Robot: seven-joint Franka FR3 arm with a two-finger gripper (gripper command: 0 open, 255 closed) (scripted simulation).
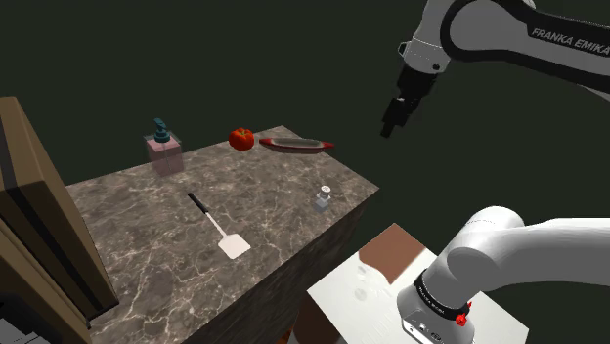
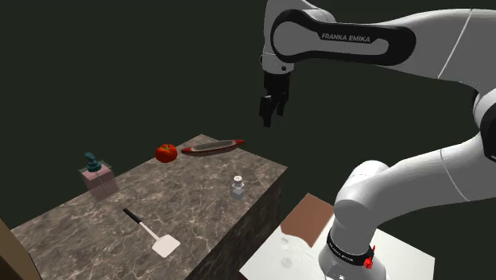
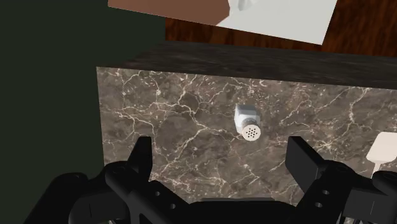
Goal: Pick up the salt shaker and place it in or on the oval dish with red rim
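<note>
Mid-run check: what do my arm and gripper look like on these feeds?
Glossy white, rounded Franka arm with dark joint bands, FRANKA EMIKA lettering on a dark panel, and a small red tab on its lower black ring. The gripper is all black with two blocky fingers.

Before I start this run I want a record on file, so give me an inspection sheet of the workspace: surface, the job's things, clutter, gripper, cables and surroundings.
Surface: dark marble-patterned counter, no spills seen.
Job's things: salt shaker upright near the counter edge that faces the stand; oval dish with red rim at the far corner, apart from the shaker, nothing in it.
Clutter: red tomato beside the dish; soap dispenser at the far side; spatula lying flat mid-counter.
Gripper: gripper open, holding nothing, high above the counter.
Cables: nothing seen.
Surroundings: white stand with a brown patch, beside the counter; wooden furniture at the shoulder view's left; dark backdrop.
</note>
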